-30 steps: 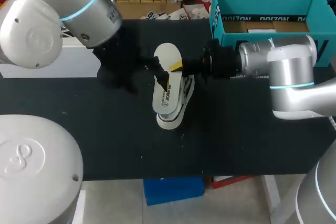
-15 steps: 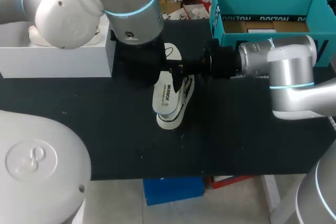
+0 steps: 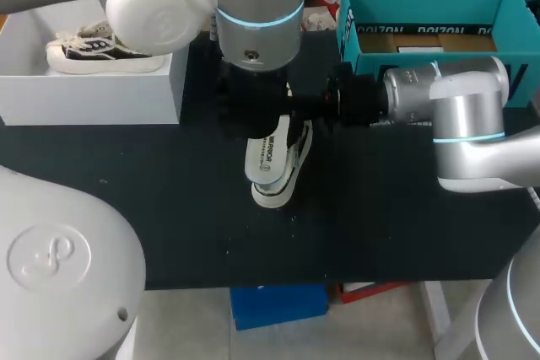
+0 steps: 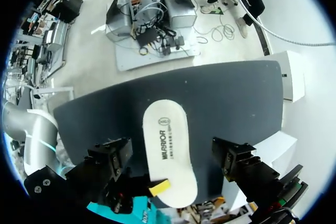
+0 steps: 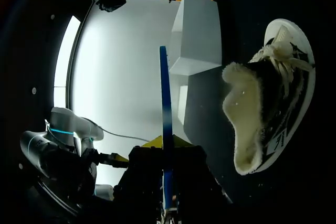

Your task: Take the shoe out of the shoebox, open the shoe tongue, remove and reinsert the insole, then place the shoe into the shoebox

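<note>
Shoe sat on the black table, its white heel rim toward the near edge, well apart from either box. From overhead only the heel and one striped flank were visible. The toe end was covered by my left arm, which hung over the middle of the table. The laces and a fleecy white lining at the shoe's mouth could be seen from the right wrist camera alone.

The insole lay over the shoe, printed face up. Whether it rested on the shoe or hung just above it could not be made out. Its far end was lost under the left arm overhead, but the left wrist camera looked straight down on its whole length. That view also showed the left gripper above the insole, fingers spread wide, one to each side and touching nothing.

The right gripper was hidden overhead. From its own wrist the insole ran edge-on as a thin blue line between the yellow tips, which were clamped on it. One tip also showed in the left wrist view, pressed on the insole's end. The right arm reached in level from the right.

Farther back on the left stood the white shoebox with a dark sneaker inside. At the far right stood a teal box.
</note>
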